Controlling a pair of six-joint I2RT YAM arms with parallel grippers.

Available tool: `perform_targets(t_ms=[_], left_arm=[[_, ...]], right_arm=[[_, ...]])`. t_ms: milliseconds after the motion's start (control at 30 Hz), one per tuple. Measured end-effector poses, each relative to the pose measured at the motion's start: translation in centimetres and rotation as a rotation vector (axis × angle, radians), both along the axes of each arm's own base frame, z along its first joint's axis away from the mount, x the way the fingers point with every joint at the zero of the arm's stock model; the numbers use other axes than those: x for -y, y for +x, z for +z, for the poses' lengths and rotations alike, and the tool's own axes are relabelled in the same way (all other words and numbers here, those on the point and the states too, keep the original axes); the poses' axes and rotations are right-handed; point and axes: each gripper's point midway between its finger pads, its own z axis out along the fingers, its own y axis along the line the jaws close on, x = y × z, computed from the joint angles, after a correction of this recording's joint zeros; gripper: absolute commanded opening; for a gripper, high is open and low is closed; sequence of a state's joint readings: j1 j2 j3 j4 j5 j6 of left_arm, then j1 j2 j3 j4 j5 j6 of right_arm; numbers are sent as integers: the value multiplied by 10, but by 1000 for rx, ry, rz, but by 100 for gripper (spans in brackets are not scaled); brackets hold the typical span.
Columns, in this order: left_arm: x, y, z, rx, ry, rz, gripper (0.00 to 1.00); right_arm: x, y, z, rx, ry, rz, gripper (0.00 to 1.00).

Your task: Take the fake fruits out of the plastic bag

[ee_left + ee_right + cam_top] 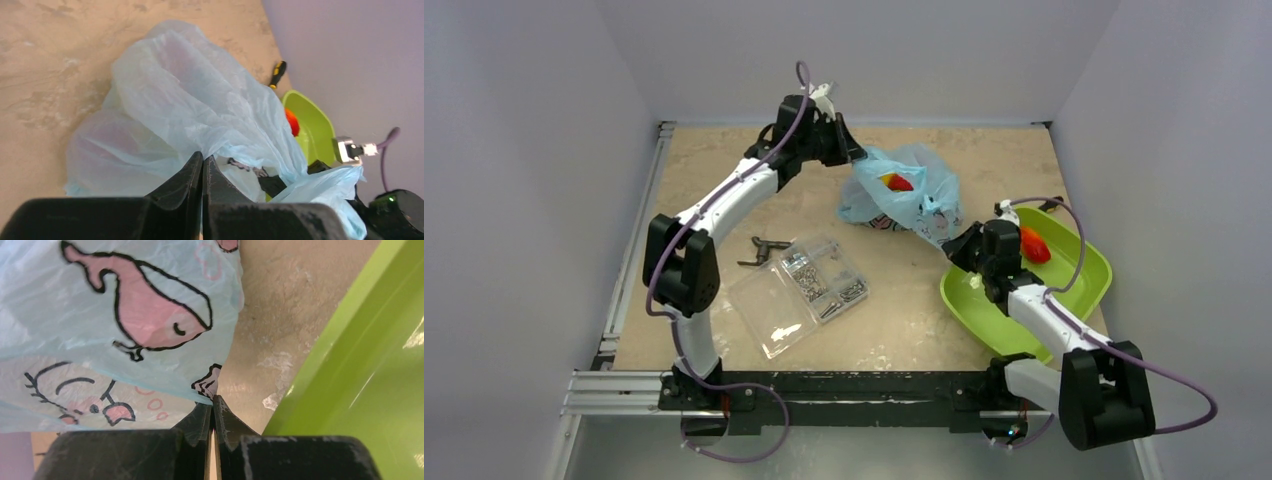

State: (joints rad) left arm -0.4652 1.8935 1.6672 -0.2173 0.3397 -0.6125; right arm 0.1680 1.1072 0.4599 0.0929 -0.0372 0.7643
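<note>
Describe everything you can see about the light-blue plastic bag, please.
The plastic bag is thin, crinkly, translucent light blue, printed with pink, black-outlined cartoon animals. It rests crumpled on the table, beside the lime-green tray. Its open mouth shows a red fruit inside. The left gripper is shut on its far edge, and the right gripper pinches a printed corner near the tray.
</note>
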Motion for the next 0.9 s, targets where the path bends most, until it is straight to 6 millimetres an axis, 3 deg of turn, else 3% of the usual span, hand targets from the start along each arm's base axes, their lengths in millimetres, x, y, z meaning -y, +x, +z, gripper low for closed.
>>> perform_targets(t_ms=[100, 233, 267, 400, 500, 600, 633, 767, 900], left_arm=[[14, -7, 14, 6, -77, -54, 3], [32, -26, 15, -15, -103, -130, 36], [34, -30, 15, -20, -97, -141, 41], [34, -53, 17, -20, -24, -168, 65], [28, -72, 34, 26, 28, -178, 74], [22, -91, 56, 95, 78, -185, 85], [20, -98, 63, 118, 94, -187, 93], [17, -124, 79, 187, 167, -190, 96], [21, -145, 70, 177, 201, -197, 100]], right_arm=[[-2, 3, 6, 28, -21, 31, 0], [-5, 14, 26, 94, -74, 95, 0], [-5, 17, 32, 114, -88, 106, 4], [-4, 23, 55, 179, -138, 133, 38], [1, 27, 73, 213, -187, 138, 60], [9, 32, 88, 232, -246, 121, 74], [11, 33, 92, 242, -262, 116, 78], [18, 32, 96, 250, -304, 101, 85], [16, 37, 103, 249, -342, 107, 89]])
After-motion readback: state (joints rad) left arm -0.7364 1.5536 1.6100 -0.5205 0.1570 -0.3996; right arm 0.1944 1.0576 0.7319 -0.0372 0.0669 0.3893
